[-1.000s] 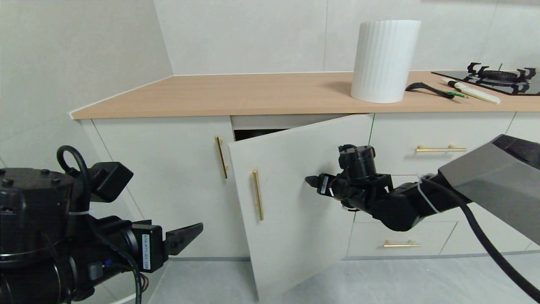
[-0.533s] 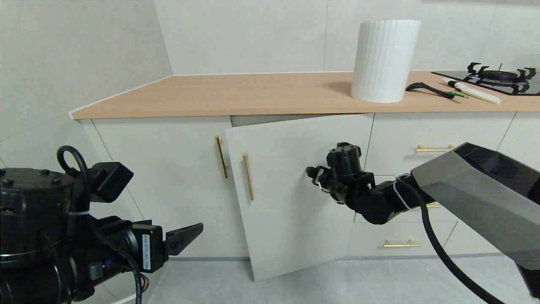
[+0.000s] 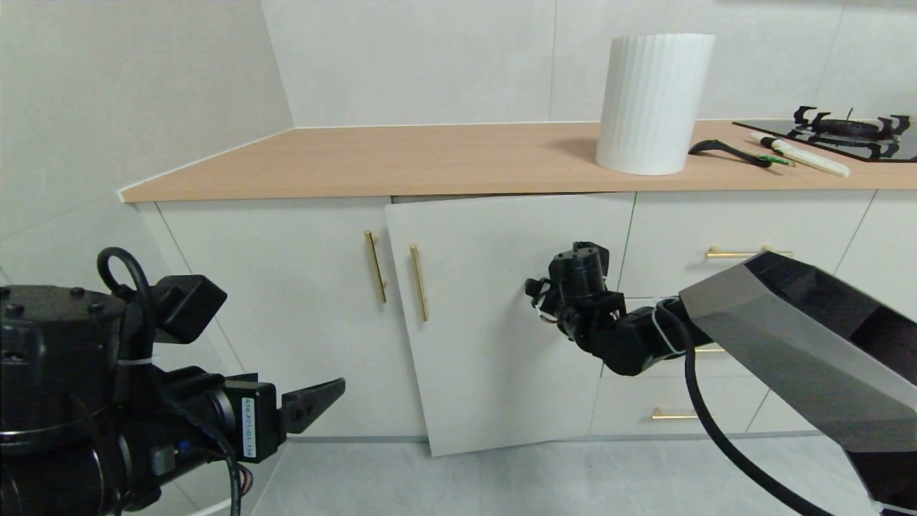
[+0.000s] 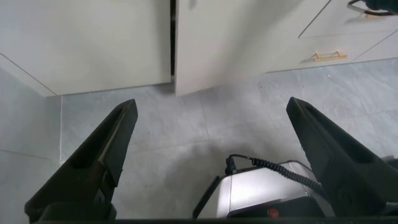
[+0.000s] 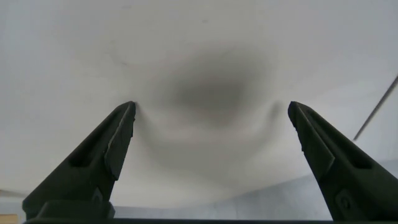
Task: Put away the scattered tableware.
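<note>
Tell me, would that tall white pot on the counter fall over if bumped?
Probably, if bumped up high: the white ribbed pot is taller than it is wide. A low push would more likely slide it along the smooth counter.

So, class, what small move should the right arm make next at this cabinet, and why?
Probably press the right gripper forward against the cabinet door until it sits flush. The gripper, jaws open, appears to be right up against the door's face, and the door is not quite shut: its handle side stands out in front of the neighbouring door, and its bottom corner hangs below the cabinet's base line.
</note>
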Available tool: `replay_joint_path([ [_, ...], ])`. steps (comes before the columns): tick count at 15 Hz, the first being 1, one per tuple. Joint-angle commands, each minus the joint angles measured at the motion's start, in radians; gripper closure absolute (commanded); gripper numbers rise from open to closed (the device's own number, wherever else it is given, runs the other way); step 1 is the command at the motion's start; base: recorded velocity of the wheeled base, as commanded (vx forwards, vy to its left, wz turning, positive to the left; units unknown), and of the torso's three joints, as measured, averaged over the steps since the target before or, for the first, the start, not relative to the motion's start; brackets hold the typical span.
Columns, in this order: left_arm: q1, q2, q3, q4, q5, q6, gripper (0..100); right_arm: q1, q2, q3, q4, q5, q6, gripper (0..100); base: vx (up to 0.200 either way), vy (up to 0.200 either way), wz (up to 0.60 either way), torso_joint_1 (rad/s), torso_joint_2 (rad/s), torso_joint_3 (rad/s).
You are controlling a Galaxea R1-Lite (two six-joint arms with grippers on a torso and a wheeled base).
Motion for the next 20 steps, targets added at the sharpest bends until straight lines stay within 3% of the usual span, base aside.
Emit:
replay_joint_path([
  [1, 0.001, 0.002, 0.001, 0.0, 0.001, 0.0, 0, -0.005, 0.02, -0.022, -0.002, -0.011, 0.0, 0, 0.0, 0.0, 0.0, 0.0, 0.0, 0.0],
  [9, -0.001, 0.004, 0.001, 0.0, -0.001, -0.001, 0, -0.026, 0.1, -0.177, 0.09, -0.142, -0.002, 0, 0.0, 0.0, 0.0, 0.0, 0.0, 0.0],
  [14, -0.001, 0.004, 0.001, 0.0, -0.001, -0.001, 0, -0.022, 0.049, -0.12, 0.092, -0.132, -0.002, 0, 0.0, 0.0, 0.0, 0.0, 0.0, 0.0],
  [16, -0.001, 0.002, 0.001, 0.0, -0.001, -0.001, 0, 0.003, -0.066, 0.044, 0.09, -0.016, 0.0, 0, 0.0, 0.0, 0.0, 0.0, 0.0, 0.0],
  [18, -0.001, 0.002, 0.001, 0.0, -0.001, -0.001, 0, 0.018, -0.259, 0.302, 0.084, 0.257, -0.002, 0, 0.0, 0.0, 0.0, 0.0, 0.0, 0.0],
  [20, -0.001, 0.002, 0.004, 0.0, -0.001, -0.001, 0, 0.018, -0.37, 0.412, 0.072, 0.472, -0.008, 0, 0.0, 0.0, 0.0, 0.0, 0.0, 0.0],
])
